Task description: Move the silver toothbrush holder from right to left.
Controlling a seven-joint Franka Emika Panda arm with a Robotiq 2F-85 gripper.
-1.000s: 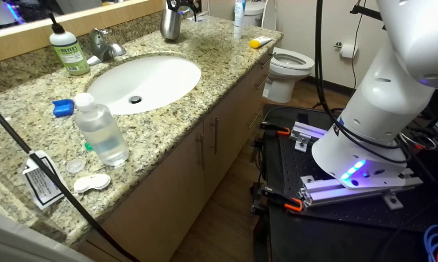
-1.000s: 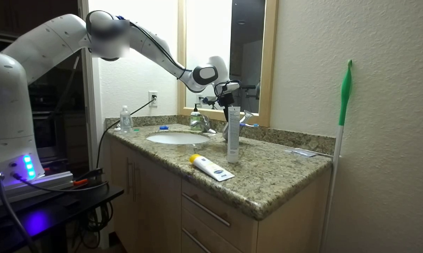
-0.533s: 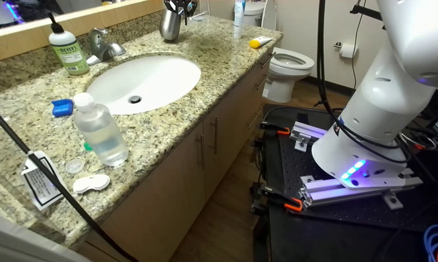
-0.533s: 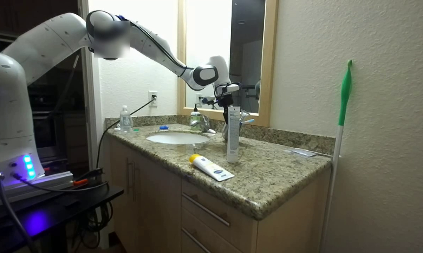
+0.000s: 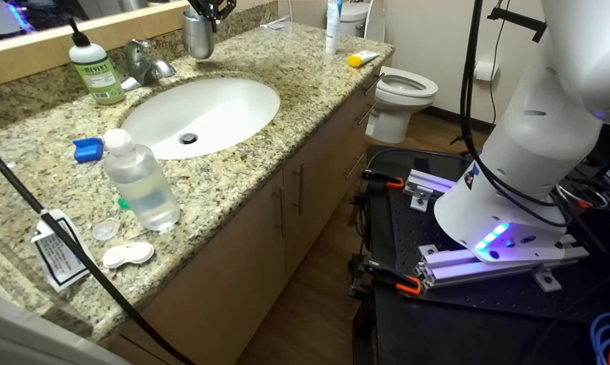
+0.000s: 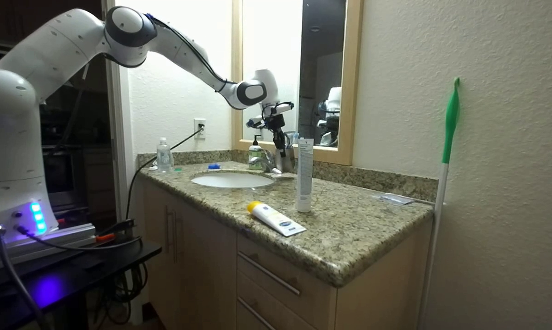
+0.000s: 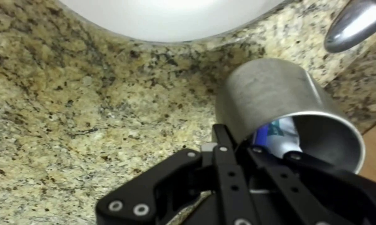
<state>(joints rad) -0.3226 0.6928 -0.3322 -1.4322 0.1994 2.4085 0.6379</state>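
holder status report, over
Gripper shut on holder, pinching its wall near the rim. Holder apparently just off counter, though contact hard to judge. Faucet close ahead to the left, may obstruct.

Textured wall point(image 6: 500, 137), framed mirror point(image 6: 273, 50), speckled countertop point(image 6: 349, 229)

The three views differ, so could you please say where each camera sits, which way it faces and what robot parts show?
Wrist view: just behind the pincer, looking down at the silver cup; only the pincer shows.
In an exterior view: high near the water bottle, looking along the counter toward the toilet; arm and pincer partly show.
In an exterior view: near the yellow-capped tube, facing the outlet; most of the arm shows, pincer included.
Both exterior views share the sink and soap bottle.
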